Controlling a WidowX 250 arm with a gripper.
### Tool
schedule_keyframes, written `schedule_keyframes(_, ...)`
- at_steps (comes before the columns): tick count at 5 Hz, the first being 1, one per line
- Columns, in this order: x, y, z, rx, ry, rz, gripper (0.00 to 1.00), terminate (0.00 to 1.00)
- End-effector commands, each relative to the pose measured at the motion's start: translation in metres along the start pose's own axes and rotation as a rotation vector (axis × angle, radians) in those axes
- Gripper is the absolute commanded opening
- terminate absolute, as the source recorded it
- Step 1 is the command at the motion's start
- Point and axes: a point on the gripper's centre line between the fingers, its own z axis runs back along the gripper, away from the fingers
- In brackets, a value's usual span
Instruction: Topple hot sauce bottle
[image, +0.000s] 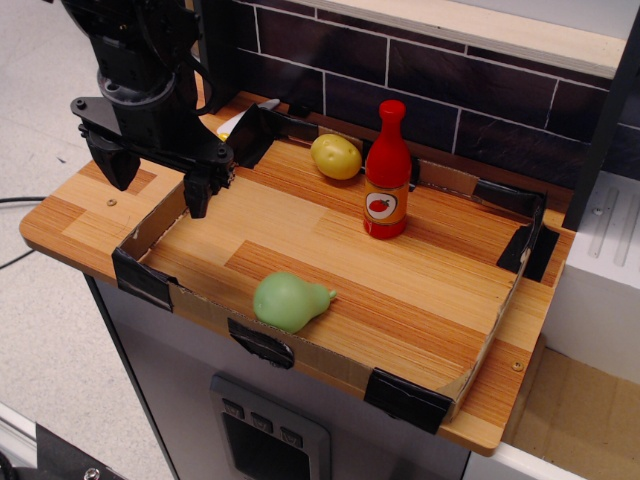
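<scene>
Dark brick wall at the back, wooden worktop (300, 230) fenced by a low cardboard rim (150, 232) taped at the corners. From my end the hot sauce bottle (386, 172) stood upright toward the back of the tray, right of centre, label facing the camera. Yellow potato toy (336, 156) sat just beside it on its left, apart from it, no contact that I could see. Green pear (290, 300) lay near the front rim, well clear.

Tool (155, 172) hung over the tray's left edge, well apart from the bottle, fingers spread wide, nothing between them.

Step in hand, as I read it: the approach, nothing touched yet. My notes for doing it well:
- Strike high, at the neck or cap. A push at the label band would likely just slide the base along the wood.
- A sideways sweep from the left would meet the potato first, so I'd come in above it.
- Tipping toward the open centre or front looked safest; the back rim was close and could prop the bottle half-fallen.
- Bottle looked glossy and light, so I'd expect it to roll once down. Slow push, not a jab.
</scene>
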Motion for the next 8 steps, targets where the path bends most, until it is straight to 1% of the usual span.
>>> schedule_keyframes(1, 0.000, 0.000, 0.000, 0.000, 0.000, 0.000, 1.00, 0.00)
schedule_keyframes(2, 0.010, -0.026, 0.018, -0.020, 0.022, 0.030, 1.00, 0.00)
schedule_keyframes(3, 0.015, -0.054, 0.031, -0.030, 0.092, 0.053, 1.00, 0.00)
schedule_keyframes(4, 0.025, -0.082, 0.043, -0.038, 0.106, 0.107, 1.00, 0.00)
schedule_keyframes(5, 0.037, -0.104, 0.052, -0.047, 0.112, 0.133, 1.00, 0.00)
schedule_keyframes(6, 0.053, -0.114, 0.050, -0.055, 0.088, 0.174, 1.00, 0.00)
schedule_keyframes(7, 0.071, -0.120, 0.044, -0.063, 0.066, 0.215, 1.00, 0.00)
schedule_keyframes(8, 0.092, -0.123, 0.043, -0.078, 0.053, 0.262, 1.00, 0.00)
